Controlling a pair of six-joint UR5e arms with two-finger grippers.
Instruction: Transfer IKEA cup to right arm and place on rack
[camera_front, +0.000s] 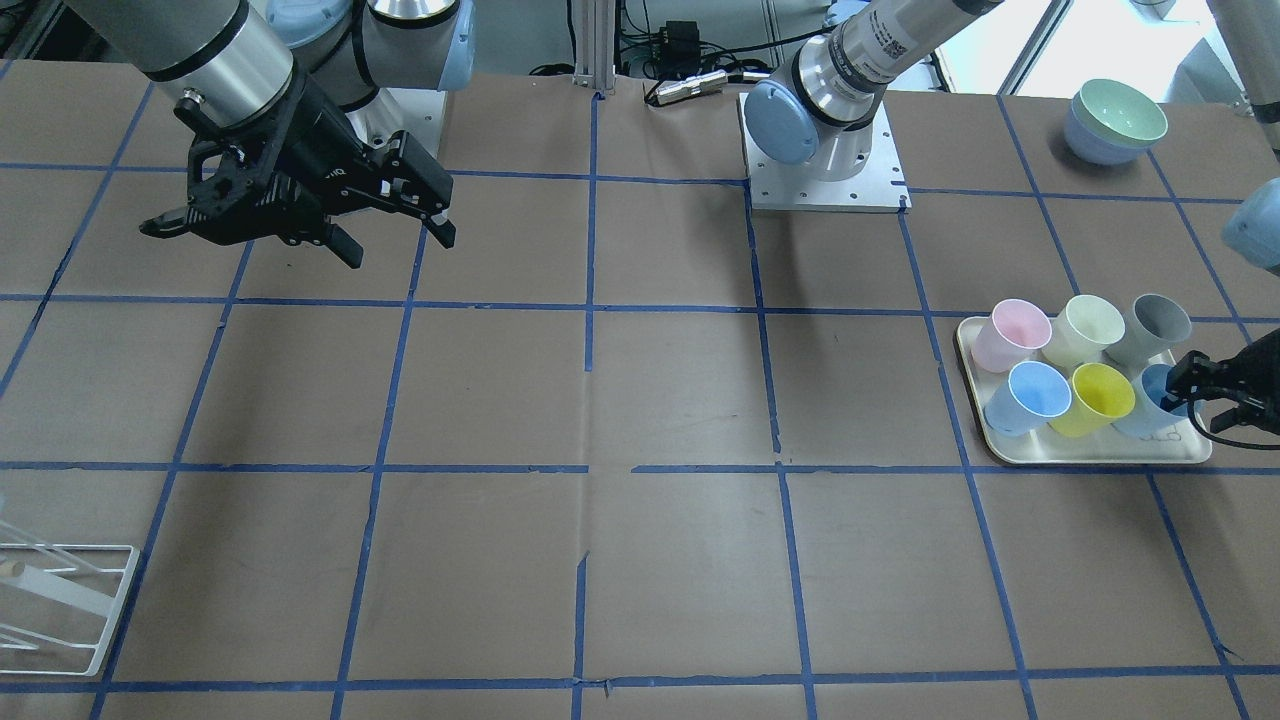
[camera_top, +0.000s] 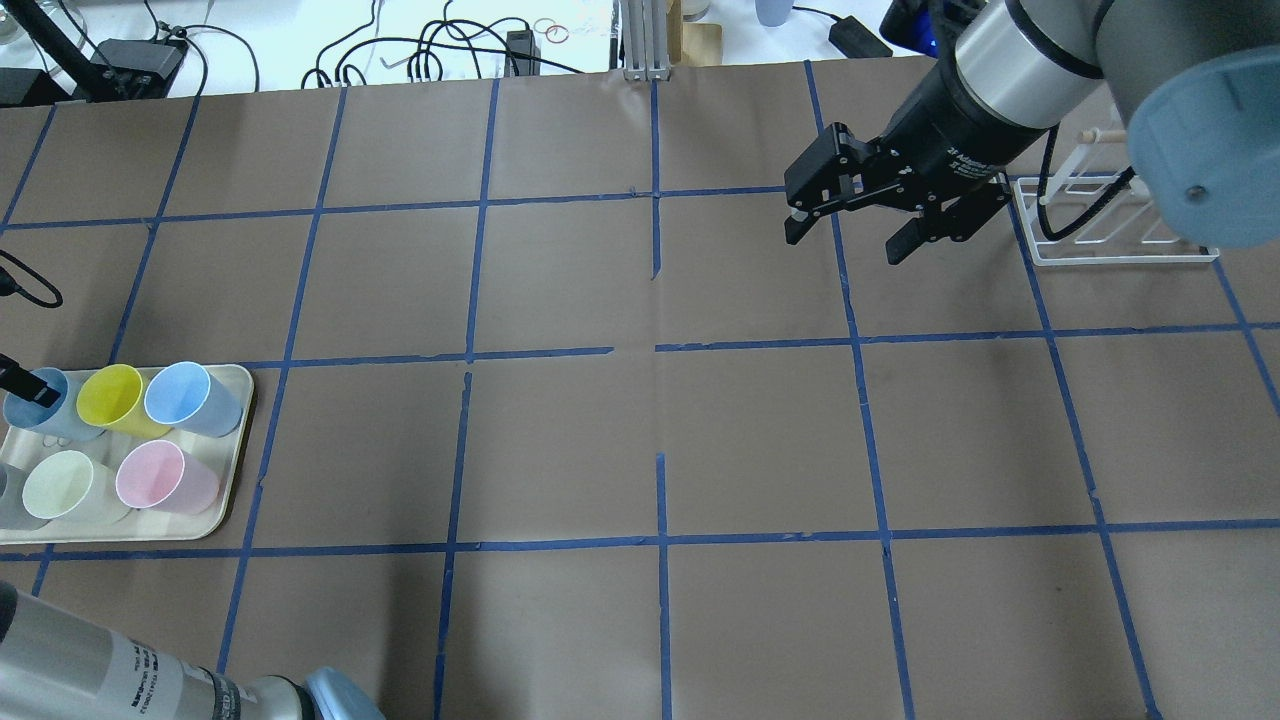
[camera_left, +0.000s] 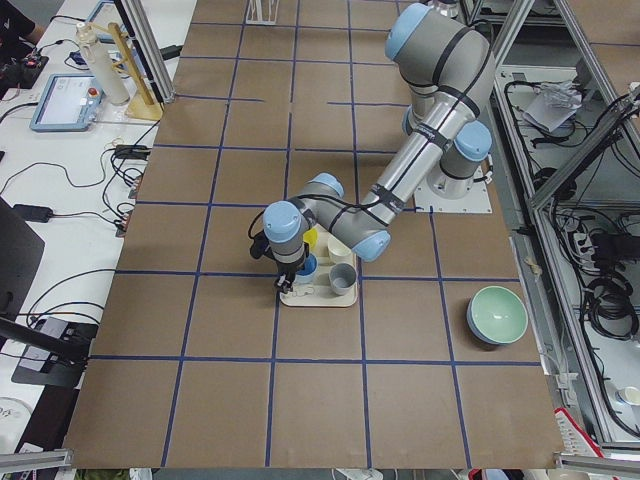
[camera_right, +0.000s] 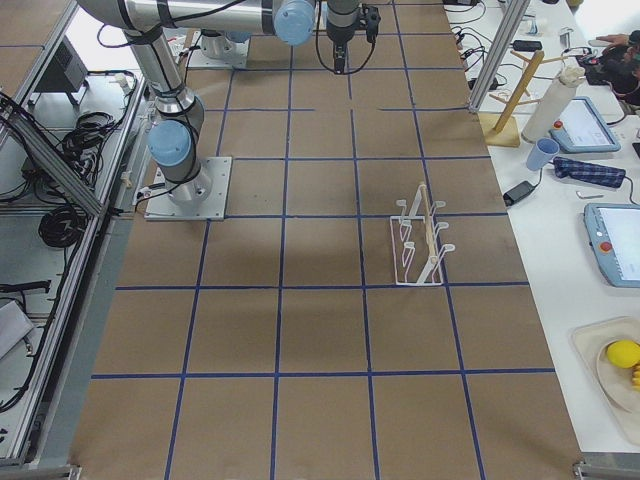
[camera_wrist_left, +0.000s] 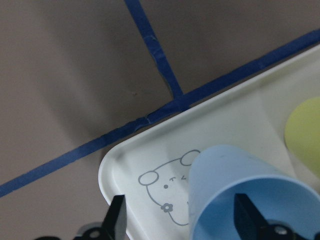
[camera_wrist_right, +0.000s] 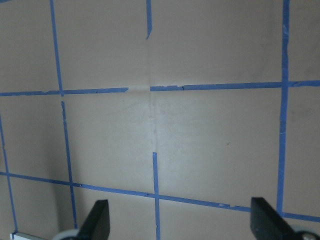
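Two pale blue IKEA cups stand on the cream tray (camera_front: 1090, 462). One (camera_front: 1030, 398) is at the tray's near left in the front view. The other (camera_front: 1150, 402) is at the corner by the bunny drawing. My left gripper (camera_front: 1180, 393) is open and low over that corner cup (camera_wrist_left: 235, 200). One fingertip (camera_wrist_left: 248, 216) is inside the cup and the other (camera_wrist_left: 117, 220) is outside its wall. My right gripper (camera_top: 850, 235) is open and empty, above the table beside the white wire rack (camera_top: 1110, 225). The rack also shows in the front view (camera_front: 60, 600).
Pink (camera_top: 165, 478), yellow (camera_top: 110, 397), cream (camera_top: 60, 485) and grey (camera_front: 1155, 325) cups share the tray. Stacked bowls (camera_front: 1115, 120) sit at a table corner beyond the tray. Cables and boxes lie past the table's far edge.
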